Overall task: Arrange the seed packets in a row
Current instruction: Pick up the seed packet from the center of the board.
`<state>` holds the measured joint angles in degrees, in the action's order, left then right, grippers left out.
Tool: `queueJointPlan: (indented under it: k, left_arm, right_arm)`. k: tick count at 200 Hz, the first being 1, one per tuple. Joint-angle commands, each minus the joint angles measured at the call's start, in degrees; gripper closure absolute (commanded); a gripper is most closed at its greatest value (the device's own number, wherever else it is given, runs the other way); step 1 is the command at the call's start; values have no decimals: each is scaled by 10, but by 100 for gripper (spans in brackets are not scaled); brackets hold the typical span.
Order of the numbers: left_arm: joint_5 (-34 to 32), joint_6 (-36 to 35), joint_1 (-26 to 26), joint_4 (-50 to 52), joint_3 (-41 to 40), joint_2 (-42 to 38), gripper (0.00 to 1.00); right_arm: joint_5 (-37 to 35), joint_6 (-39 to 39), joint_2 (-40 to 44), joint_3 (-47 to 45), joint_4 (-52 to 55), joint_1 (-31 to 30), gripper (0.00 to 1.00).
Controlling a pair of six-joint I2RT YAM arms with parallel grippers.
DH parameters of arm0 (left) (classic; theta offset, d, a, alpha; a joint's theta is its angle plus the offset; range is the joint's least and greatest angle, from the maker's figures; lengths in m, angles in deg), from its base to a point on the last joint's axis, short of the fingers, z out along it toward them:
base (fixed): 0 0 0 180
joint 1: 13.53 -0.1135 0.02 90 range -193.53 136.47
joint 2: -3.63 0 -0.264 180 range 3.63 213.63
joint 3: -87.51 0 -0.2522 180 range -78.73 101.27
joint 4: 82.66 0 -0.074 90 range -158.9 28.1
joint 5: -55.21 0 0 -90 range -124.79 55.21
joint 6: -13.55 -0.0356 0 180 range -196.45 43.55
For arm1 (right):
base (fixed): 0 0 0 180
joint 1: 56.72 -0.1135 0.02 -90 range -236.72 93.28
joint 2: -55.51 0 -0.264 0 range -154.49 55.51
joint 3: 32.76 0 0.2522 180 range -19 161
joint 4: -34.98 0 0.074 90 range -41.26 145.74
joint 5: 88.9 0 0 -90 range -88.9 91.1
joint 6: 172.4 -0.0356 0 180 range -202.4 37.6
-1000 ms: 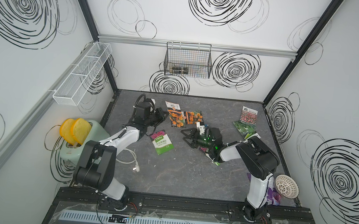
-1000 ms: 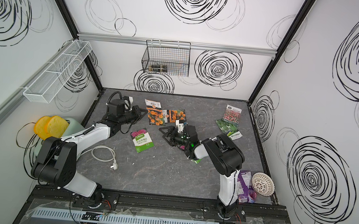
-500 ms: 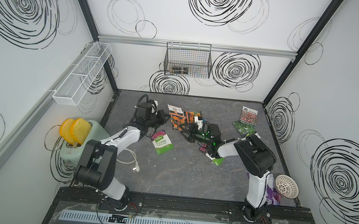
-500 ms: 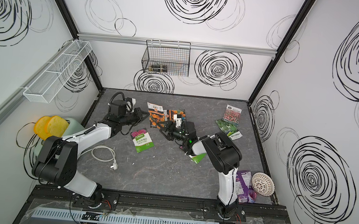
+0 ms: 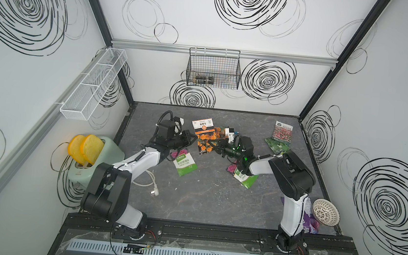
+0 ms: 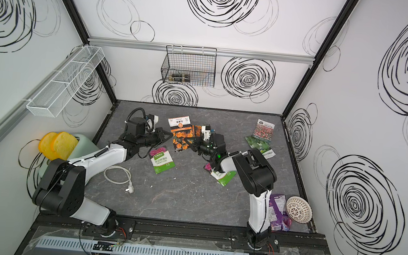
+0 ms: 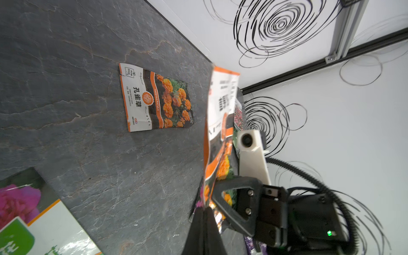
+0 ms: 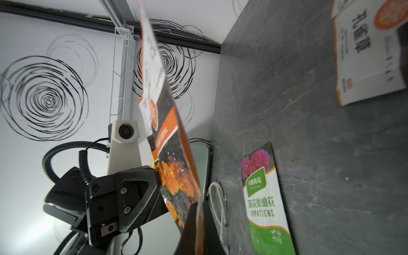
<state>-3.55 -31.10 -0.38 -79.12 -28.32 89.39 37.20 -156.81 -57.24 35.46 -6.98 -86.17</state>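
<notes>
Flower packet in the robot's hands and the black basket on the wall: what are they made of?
The flower packet looks like thin glossy plastic film, maybe coated paper: it bows instead of staying stiff, and its print shows small glints. The basket looks like black-coated metal wire: thin straight bars cross in a see-through grid.

Was standing by this booth: white walls covered in scribbly black swirls, black frame posts in the corners, a dark grey marbled tabletop underneath. A black wire basket hung on the back wall and a white mesh shelf on the left one. The light was flat and even.
</notes>
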Motion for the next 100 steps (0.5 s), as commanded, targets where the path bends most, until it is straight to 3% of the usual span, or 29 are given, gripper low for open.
queueJointPlan:
  k: [1, 10, 21, 50, 74, 100]
  left_arm:
    - [-2, -113, -8, 51, 34, -21, 69]
    - [-3, -143, -16, 57, 41, -22, 51]
    - [0, -189, -24, 55, 49, -23, 37]
    - [9, -327, -37, 53, 84, 1, 17]
    - [17, -418, -33, 35, 99, 25, 8]
    - [21, -502, -32, 14, 94, 26, 6]
  right_arm:
    - [29, 192, 56, 75, 279, 30, 100]
    - [24, 296, 70, 110, 397, 35, 100]
    - [-3, 400, 82, 150, 525, 36, 100]
    - [-60, 599, 93, 220, 726, 33, 100]
    - [-119, 709, 102, 243, 814, 11, 100]
    - [-166, 773, 117, 239, 858, -20, 100]
